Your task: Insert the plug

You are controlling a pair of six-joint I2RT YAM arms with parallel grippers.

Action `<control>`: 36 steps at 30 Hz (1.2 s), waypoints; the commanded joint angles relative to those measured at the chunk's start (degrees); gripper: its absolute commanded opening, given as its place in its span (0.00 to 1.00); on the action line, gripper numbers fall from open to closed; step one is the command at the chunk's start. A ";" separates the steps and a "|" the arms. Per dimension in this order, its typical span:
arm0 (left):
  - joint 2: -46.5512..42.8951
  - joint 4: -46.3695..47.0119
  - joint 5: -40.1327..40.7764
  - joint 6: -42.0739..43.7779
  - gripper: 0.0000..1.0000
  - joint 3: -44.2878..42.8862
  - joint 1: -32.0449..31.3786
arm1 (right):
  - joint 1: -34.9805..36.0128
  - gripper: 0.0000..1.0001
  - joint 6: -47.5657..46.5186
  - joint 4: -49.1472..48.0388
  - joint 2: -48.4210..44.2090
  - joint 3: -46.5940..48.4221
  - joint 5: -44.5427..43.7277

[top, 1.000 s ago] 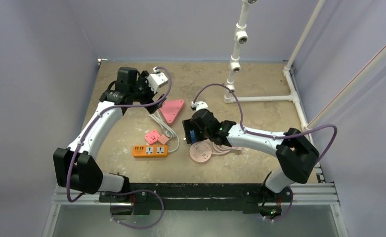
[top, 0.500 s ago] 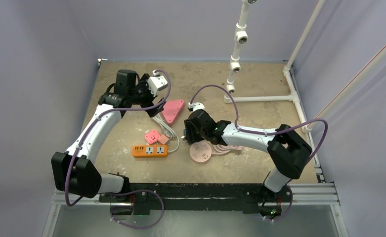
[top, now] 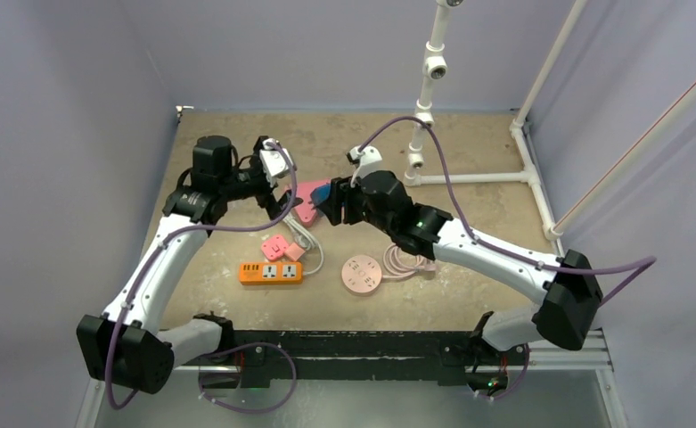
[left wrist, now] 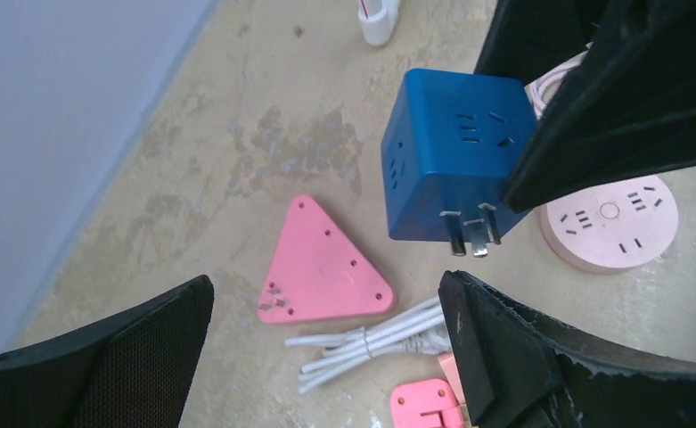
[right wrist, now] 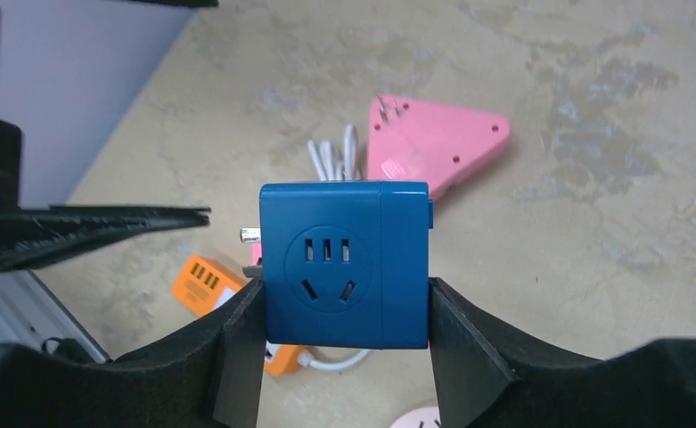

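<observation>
Right hand (right wrist: 348, 325) has raised blue cube plug (right wrist: 344, 267).

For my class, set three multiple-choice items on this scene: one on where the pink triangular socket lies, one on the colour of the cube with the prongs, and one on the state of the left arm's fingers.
1. Where is the pink triangular socket?
A. Flat on the table
B. Held in the air
C. On the floor

2. What colour is the cube between the right fingers?
A. Orange
B. Blue
C. White

3. How do the left fingers stand?
A. Shut tight, empty
B. Open, holding nothing
C. Shut on the cube

Answers:
1 A, it lies flat on the bare tabletop.
2 B, both wrist views show blue faces.
3 B, a wide gap with nothing in it.
</observation>
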State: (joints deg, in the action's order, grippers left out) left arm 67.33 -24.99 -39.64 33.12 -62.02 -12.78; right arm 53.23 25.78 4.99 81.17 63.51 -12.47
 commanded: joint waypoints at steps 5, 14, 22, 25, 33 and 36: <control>-10.08 9.15 -7.43 7.87 0.99 5.94 0.12 | -0.66 0.23 -3.46 -4.73 -3.72 3.46 0.41; -16.07 1.40 -9.15 38.39 0.99 9.64 0.12 | -6.53 0.20 -8.85 -1.67 -2.31 8.30 16.85; -20.06 11.02 -11.96 55.16 0.99 15.18 0.12 | -9.04 0.20 -16.68 5.67 1.46 16.09 32.74; -19.91 11.60 -14.64 63.51 0.99 16.14 0.03 | -9.08 0.20 -18.50 7.37 3.28 17.99 36.88; -19.30 8.37 -19.41 78.71 0.99 15.79 0.03 | -8.98 0.18 -18.66 8.29 5.06 19.71 38.58; -19.60 0.84 -20.15 84.94 0.99 15.44 0.03 | -9.08 0.16 -17.47 7.32 4.92 19.80 38.06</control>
State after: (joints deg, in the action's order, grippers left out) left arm 48.10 -15.73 -55.11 105.58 -45.12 -12.78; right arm 44.12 8.10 15.11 87.88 79.90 23.31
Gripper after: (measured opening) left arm 0.992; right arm 0.602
